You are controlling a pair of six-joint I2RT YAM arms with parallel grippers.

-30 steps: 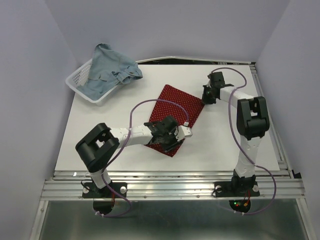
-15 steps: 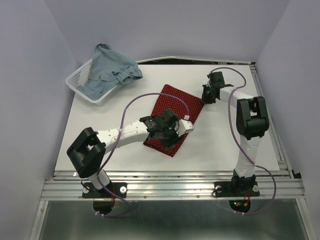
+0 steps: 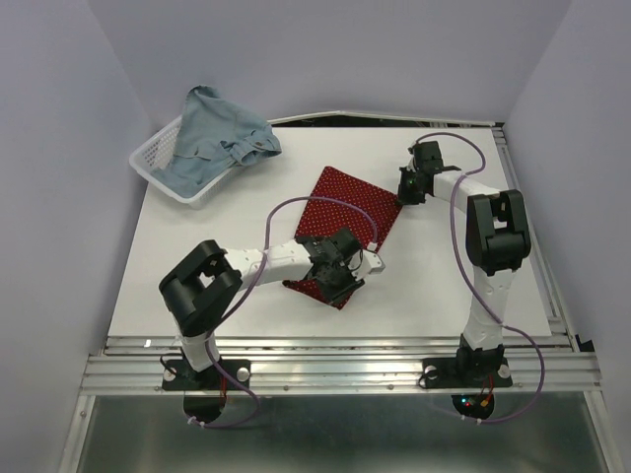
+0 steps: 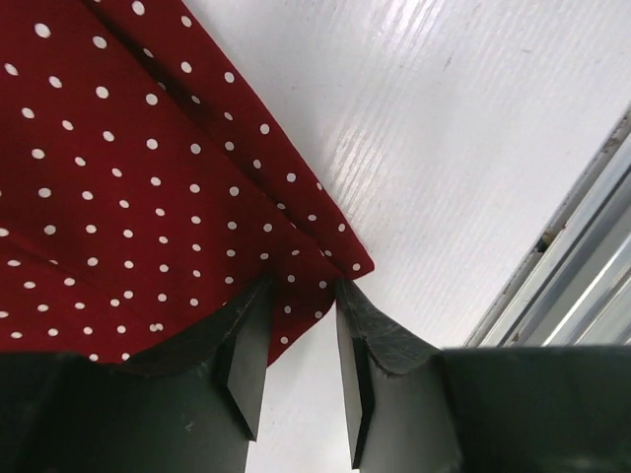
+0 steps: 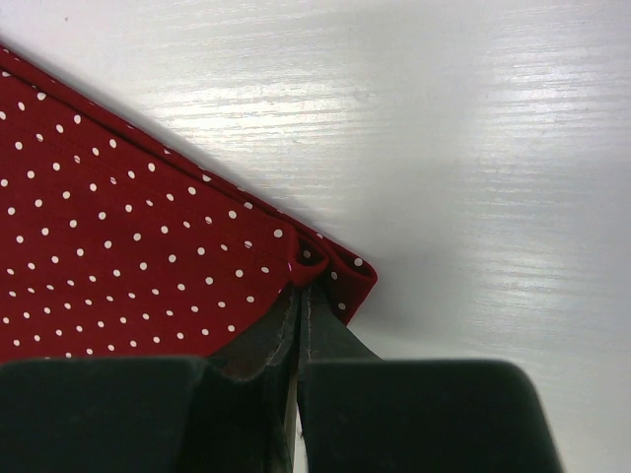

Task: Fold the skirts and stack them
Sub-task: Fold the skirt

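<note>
The dark red dotted skirt (image 3: 347,209) lies folded flat mid-table. My left gripper (image 3: 341,280) is at its near corner; in the left wrist view the gripper (image 4: 302,292) is open, its two fingers straddling the cloth corner (image 4: 325,258) low on the table. My right gripper (image 3: 403,193) is at the skirt's far right corner; in the right wrist view the gripper (image 5: 302,288) is shut, pinching a puckered fold of the red cloth (image 5: 148,256). The light blue denim skirt (image 3: 215,138) lies heaped in the basket at the back left.
The white mesh basket (image 3: 148,164) stands at the table's back left corner. The metal rail (image 4: 582,286) of the near table edge runs close to my left gripper. Purple cables loop above both arms.
My left gripper has stayed close to the near corner of the red skirt. The right gripper has stayed pinched on the far right corner.
</note>
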